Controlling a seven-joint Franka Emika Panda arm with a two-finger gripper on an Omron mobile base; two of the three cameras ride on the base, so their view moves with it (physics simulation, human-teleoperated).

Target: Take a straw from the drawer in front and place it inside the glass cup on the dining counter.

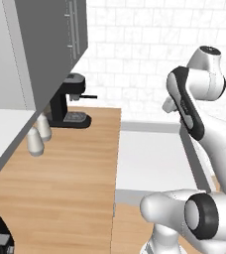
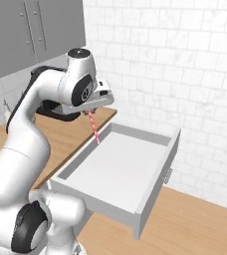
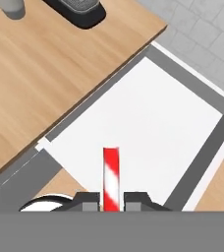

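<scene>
We have the hand [image 2: 91,110] pinching the thin pink-red straw with pale stripes [image 2: 93,127] between its two dark fingertips [image 3: 88,201], lifted clear above the wide shallow grey drawer with the pale inside [image 2: 150,191]. In the right base view the straw hangs down from the hand, slightly tilted, its lower end over the drawer's back-left corner, near the wall that meets the wood-topped table [image 2: 65,137]. In the hand view the straw stands up between the tips, over the drawer's pale floor.

Extraction looks done to us; the carry to the glass cup and the insertion are left.

Risks as we judge them:
- Grip is near one end of a thin smooth stick, so most of its length hangs free. A fast swing could make it pivot or slip out of the pinch.
- The long free end could clip the drawer's side wall or the table edge if the arm sweeps sideways before rising more.
- The black coffee machine [image 1: 70,101] and the two pale grey shakers [image 1: 39,134] stand toward the table's back edge; a low sweep that way could snag them.
- The drawer is pulled far out, so driving the base could bump it.
- Any tilt picked up now makes hitting the small cup mouth harder later.
</scene>
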